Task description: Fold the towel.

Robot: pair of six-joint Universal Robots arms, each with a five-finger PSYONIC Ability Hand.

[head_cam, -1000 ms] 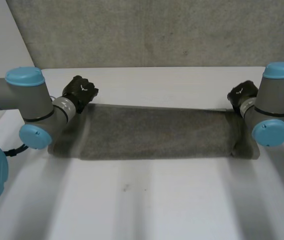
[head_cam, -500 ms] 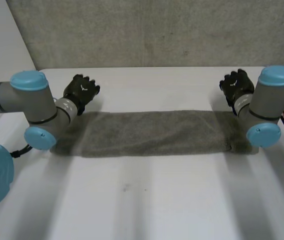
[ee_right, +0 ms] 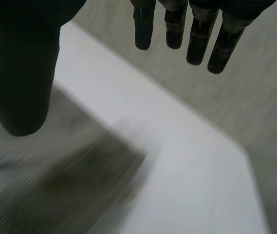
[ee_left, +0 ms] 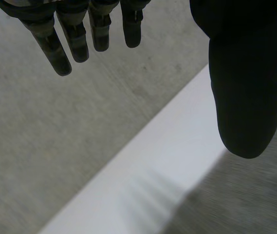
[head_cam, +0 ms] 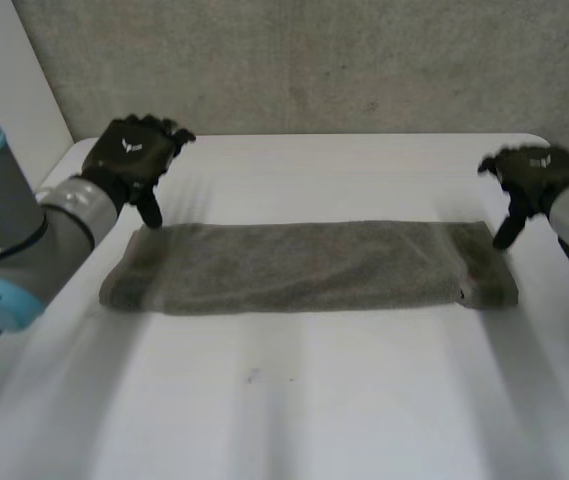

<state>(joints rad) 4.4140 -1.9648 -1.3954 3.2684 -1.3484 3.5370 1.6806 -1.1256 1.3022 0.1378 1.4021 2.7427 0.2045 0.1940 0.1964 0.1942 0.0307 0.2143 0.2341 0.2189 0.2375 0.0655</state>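
Observation:
A grey towel (head_cam: 304, 265), folded into a long narrow strip, lies flat across the middle of the white table (head_cam: 294, 400). My left hand (head_cam: 132, 155) hovers open above the towel's far left corner, its thumb pointing down and touching nothing. In its wrist view its fingers (ee_left: 70, 39) are straight, with the towel (ee_left: 255, 195) below the thumb. Over the far right corner my right hand (head_cam: 531, 178) is open too, clear of the cloth. The right wrist view shows straight fingers (ee_right: 196, 34) and the towel's corner (ee_right: 55, 185) under the thumb.
The table's far edge (head_cam: 314, 136) runs just behind both hands, with grey floor (head_cam: 314, 60) beyond it. Bare tabletop lies in front of the towel.
Both hands have opened, let go of the towel's far corners and lifted up and outward. The towel has settled flat in its folded strip.

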